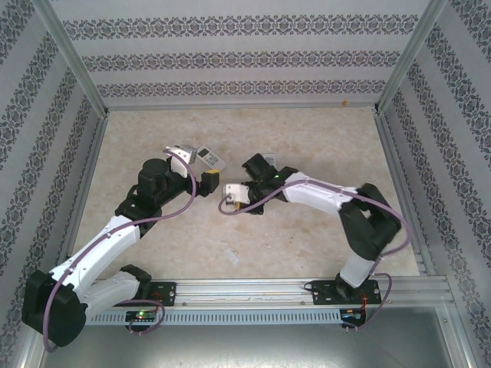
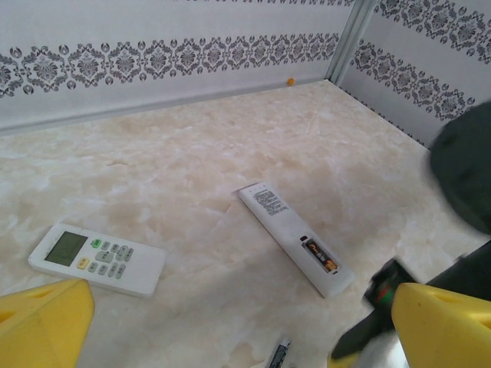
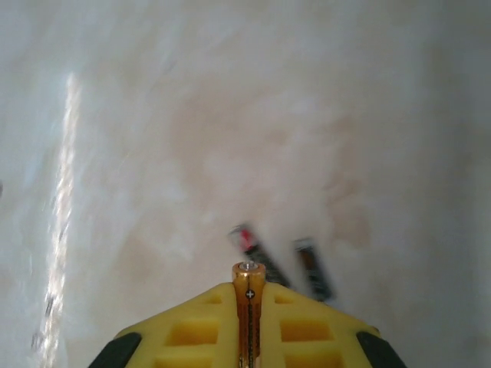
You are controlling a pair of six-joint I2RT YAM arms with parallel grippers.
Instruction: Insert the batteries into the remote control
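A copper-toned battery (image 3: pixel 248 280) with a plus mark is clamped in the right gripper (image 3: pixel 249 295), tip protruding. Two dark batteries (image 3: pixel 257 257) are seen blurred on the table (image 3: pixel 230 115) just beyond. The left gripper (image 2: pixel 242 307) is spread wide open. Farther off, the remote control (image 2: pixel 276 218) is laid face down, with a seated battery (image 2: pixel 319 257) in its open bay.

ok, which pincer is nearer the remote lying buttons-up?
Left. The left pincer stands open just near-left of the buttons-up remote. The right pincer, shut on a battery, is farther off toward the near right.
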